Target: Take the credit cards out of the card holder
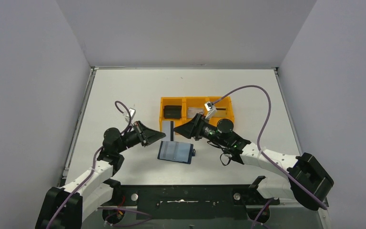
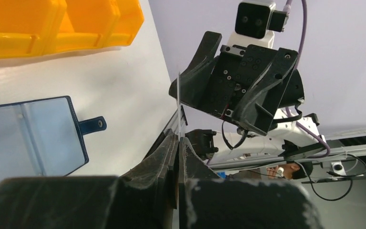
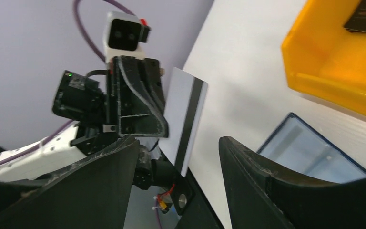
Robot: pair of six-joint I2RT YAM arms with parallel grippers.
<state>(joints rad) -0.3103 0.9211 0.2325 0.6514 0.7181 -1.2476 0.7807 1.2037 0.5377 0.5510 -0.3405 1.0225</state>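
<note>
The card holder [image 1: 175,151] lies open on the table, blue-grey inside up, its small tab to the right; it also shows in the left wrist view [image 2: 28,129] and the right wrist view [image 3: 310,152]. My left gripper [image 1: 159,135] is shut on one credit card [image 1: 167,129], pale grey with a dark stripe, held upright above the table just behind the holder. That card is seen edge-on [image 2: 179,102] in my left gripper [image 2: 178,138]. My right gripper [image 1: 178,130] faces it, open; its fingers [image 3: 100,176] stand on either side of the card [image 3: 183,119] without touching it.
An orange three-compartment tray [image 1: 196,101] stands just behind the grippers, with a dark object [image 1: 173,111] in its left compartment. The tray's corner [image 3: 333,71] is close behind my right gripper. Grey walls enclose the table on three sides.
</note>
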